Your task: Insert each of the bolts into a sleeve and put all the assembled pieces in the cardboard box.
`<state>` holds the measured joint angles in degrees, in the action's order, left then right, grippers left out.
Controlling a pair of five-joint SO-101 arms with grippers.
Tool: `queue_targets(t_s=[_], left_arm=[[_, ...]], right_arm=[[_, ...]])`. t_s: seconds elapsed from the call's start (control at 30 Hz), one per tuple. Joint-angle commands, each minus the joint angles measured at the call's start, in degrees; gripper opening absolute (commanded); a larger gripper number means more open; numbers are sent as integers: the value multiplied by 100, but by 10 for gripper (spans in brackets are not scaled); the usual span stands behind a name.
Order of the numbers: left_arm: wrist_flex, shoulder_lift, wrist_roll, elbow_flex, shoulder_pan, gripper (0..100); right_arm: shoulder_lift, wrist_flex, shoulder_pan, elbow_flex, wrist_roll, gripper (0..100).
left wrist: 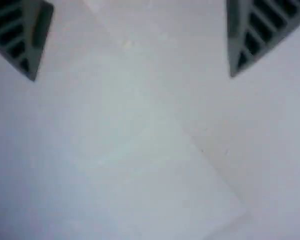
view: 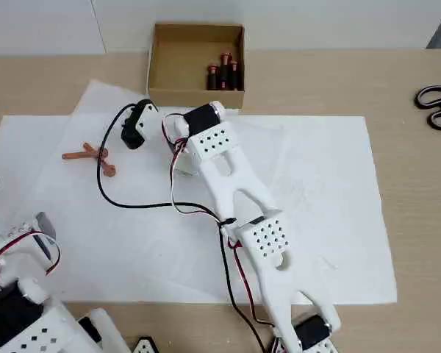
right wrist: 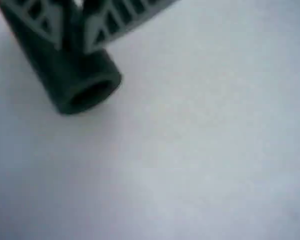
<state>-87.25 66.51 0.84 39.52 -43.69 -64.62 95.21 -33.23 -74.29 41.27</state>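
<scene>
My right pincer [right wrist: 76, 27] is clamped on a dark sleeve [right wrist: 82, 75]. The fingers grip it near one end, and the hollow other end sticks out just above the white paper [right wrist: 215, 150]. In the high view my right arm reaches from the near edge of the table [view: 411, 184] diagonally across the sheet to its far left part. The black pincer head hangs there, just near of the cardboard box [view: 159, 70] and a little to its left.

My left pincer [left wrist: 140, 30] is spread wide with nothing between its fingers [left wrist: 20, 35], and it is pointed down at bare paper. That arm sits at the near left corner of the table.

The copper-coloured bolts [view: 88, 155] lie crossed over one another on the left part of the sheet, left of my right pincer and apart from it.

The box stands at the far edge of the table, touching the far border of the paper. Inside it, a few assembled pieces [view: 224, 73], dark sleeves with copper ends, stand together against its right wall.

Scissors [view: 437, 107] lie on the bare wood at the far right, well apart from everything else.
</scene>
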Motion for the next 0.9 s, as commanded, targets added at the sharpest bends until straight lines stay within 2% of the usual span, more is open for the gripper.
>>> queue_targets(t_s=[0.0, 0.3, 0.47, 0.87], left_arm=[[97, 35, -18, -163, -9, 233], [97, 35, -18, -163, -9, 233], [97, 35, -18, -163, -9, 233], [97, 35, -18, -163, 0, 233]], right_arm=[[-66, 75, 4, 97, -44, 17], [-31, 127, 4, 97, -193, 32], [312, 163, 4, 167, -193, 134], [787, 119, 4, 923, -79, 105]])
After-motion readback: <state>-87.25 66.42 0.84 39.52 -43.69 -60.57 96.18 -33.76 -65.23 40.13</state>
